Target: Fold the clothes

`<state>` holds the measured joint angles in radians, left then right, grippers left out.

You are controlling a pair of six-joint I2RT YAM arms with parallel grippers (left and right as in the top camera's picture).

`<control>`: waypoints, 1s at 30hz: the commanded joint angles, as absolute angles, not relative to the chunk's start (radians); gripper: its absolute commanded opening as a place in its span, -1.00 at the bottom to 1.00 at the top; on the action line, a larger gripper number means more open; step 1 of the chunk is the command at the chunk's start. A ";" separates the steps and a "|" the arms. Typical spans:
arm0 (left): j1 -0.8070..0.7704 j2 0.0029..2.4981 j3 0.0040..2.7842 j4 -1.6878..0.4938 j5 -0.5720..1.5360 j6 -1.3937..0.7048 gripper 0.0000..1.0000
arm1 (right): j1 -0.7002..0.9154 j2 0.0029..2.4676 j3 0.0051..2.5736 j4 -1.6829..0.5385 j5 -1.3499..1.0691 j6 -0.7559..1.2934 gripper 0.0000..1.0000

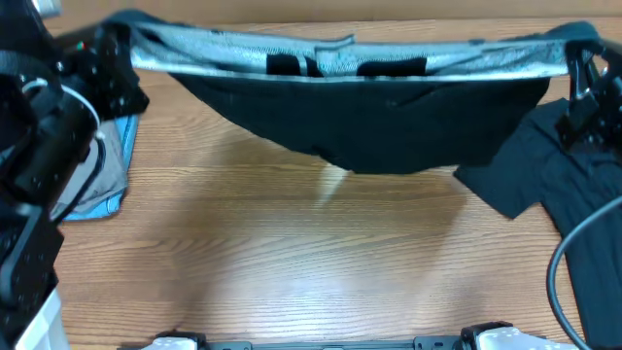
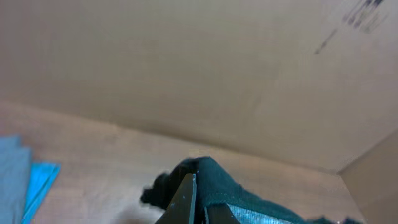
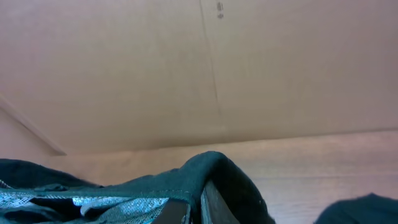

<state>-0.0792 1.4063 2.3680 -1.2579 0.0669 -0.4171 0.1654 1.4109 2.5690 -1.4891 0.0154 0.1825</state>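
A black garment [image 1: 369, 126] hangs stretched across the back of the table, its grey-lined waistband [image 1: 340, 58] pulled taut between both grippers. My left gripper [image 1: 121, 44] is shut on the waistband's left end. In the left wrist view the black fabric [image 2: 230, 186] is pinched between the fingers of the left gripper [image 2: 200, 202]. My right gripper [image 1: 583, 58] is shut on the right end. In the right wrist view the cloth [image 3: 211, 168] drapes over the closed right gripper [image 3: 198, 208]. The garment's lower edge sags toward the wooden table [image 1: 292, 253].
Another black garment [image 1: 564, 185] lies crumpled at the right of the table, also seen as the dark cloth [image 3: 367, 208]. Light-blue and grey pieces [image 1: 102, 175] lie at the left under the left arm, the blue one [image 2: 38, 186] in the wrist view. A cardboard wall [image 2: 217, 74] stands behind.
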 commanded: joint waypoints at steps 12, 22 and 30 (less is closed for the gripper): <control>-0.072 1.132 2.379 -1.396 0.165 -0.435 -0.92 | 0.156 1.259 2.580 -1.638 -0.049 0.207 -0.92; -0.072 1.140 2.378 -1.402 0.123 -0.434 -0.92 | 0.156 1.267 2.587 -1.630 -0.084 0.207 -0.92; -0.072 1.213 2.378 -1.295 0.123 -0.423 -0.93 | 0.156 1.288 2.587 -1.507 -0.093 0.167 -0.92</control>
<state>-0.0780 1.1851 2.3764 -1.3544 0.1448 -0.4202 0.1638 1.2827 2.5713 -1.5524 -0.0975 0.1841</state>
